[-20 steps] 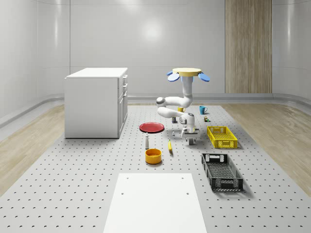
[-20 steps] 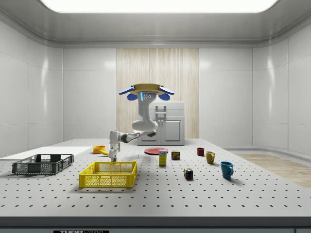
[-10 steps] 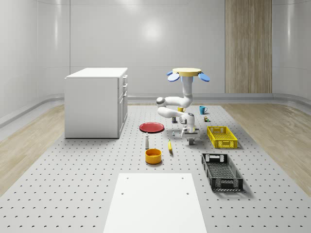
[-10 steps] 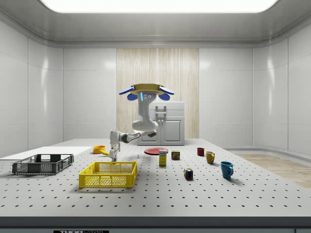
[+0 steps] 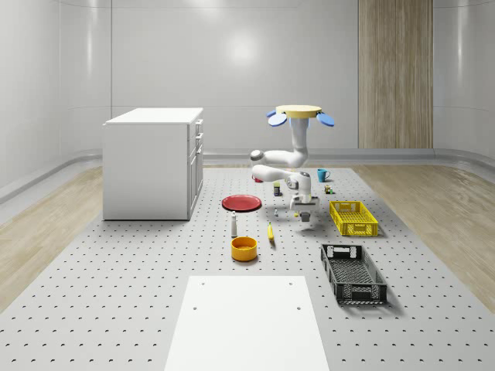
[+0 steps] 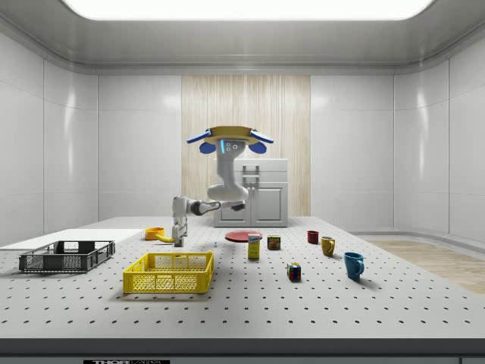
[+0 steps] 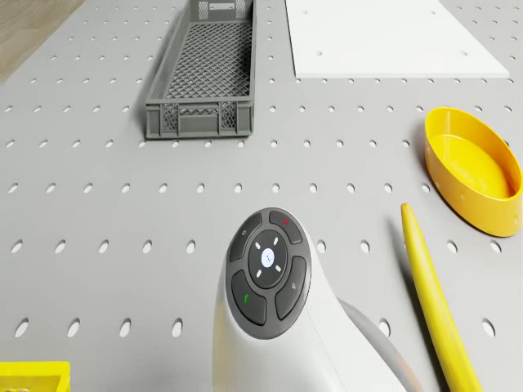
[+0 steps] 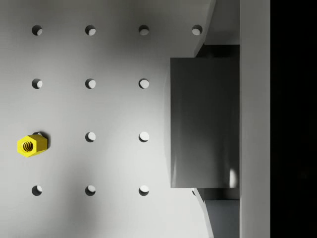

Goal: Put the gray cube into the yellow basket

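The gray cube [image 8: 204,122] hangs a little above the perforated table, and my gripper [image 5: 305,216] is shut on it. In the side view the gripper [image 6: 179,241] points down behind the yellow basket [image 6: 168,271], higher than its rim. In the whole-scene view the yellow basket [image 5: 353,217] lies just to the gripper's right, and nothing is in it. The drone [image 5: 300,113] hovers over the table behind the gripper, with the white arm bent down from it. The arm's wrist [image 7: 269,273] appears in the drone view, with a corner of the yellow basket [image 7: 31,377] beside it.
A black basket [image 5: 353,273] lies nearer the whole-scene camera. A banana [image 5: 271,232], a yellow bowl [image 5: 244,247], a small white bottle [image 5: 233,225] and a red plate [image 5: 241,202] are to the gripper's left in the whole-scene view. A white cabinet [image 5: 153,162] stands far left in that view. A yellow nut [image 8: 31,145] lies under the gripper.
The gripper has risen off the table with the gray cube in it. The drone and arm have risen slightly.
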Controlling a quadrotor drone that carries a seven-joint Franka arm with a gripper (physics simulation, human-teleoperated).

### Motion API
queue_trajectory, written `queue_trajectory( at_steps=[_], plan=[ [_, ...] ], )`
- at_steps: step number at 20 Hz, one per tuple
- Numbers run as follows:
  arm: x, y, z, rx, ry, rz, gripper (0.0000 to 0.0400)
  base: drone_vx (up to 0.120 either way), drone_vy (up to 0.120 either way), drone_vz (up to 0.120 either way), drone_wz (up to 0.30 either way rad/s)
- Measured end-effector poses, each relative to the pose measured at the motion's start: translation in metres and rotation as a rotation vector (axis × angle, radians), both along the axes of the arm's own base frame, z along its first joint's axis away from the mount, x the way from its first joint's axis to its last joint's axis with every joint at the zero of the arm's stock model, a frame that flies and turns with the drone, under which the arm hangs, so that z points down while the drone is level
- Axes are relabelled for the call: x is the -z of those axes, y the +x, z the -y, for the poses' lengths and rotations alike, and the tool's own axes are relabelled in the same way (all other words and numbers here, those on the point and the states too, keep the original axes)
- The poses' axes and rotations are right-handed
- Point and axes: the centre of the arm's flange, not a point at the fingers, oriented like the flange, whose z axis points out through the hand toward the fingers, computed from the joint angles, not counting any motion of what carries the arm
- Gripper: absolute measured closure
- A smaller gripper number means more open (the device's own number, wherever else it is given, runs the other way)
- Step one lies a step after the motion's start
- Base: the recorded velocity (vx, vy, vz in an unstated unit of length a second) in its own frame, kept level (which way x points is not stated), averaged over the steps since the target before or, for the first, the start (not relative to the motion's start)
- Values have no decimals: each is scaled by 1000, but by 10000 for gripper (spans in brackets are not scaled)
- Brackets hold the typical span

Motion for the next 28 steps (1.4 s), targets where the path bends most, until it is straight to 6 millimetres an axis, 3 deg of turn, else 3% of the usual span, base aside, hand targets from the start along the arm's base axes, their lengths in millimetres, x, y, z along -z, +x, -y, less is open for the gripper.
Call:
queue_trajectory(
  at_steps=[6, 10, 16, 28],
  plan=[
    [7, 0, 0, 0, 0, 0, 150, -107, 120, 100, 0],
    [9, 0, 0, 0, 0, 0, 150, 0, 120, 10, 0],
    [10, 0, 0, 0, 0, 0, 150, 0, 120, 120, 0],
    [10, 0, 0, 0, 0, 0, 150, 0, 120, 3, 0]
  ],
)
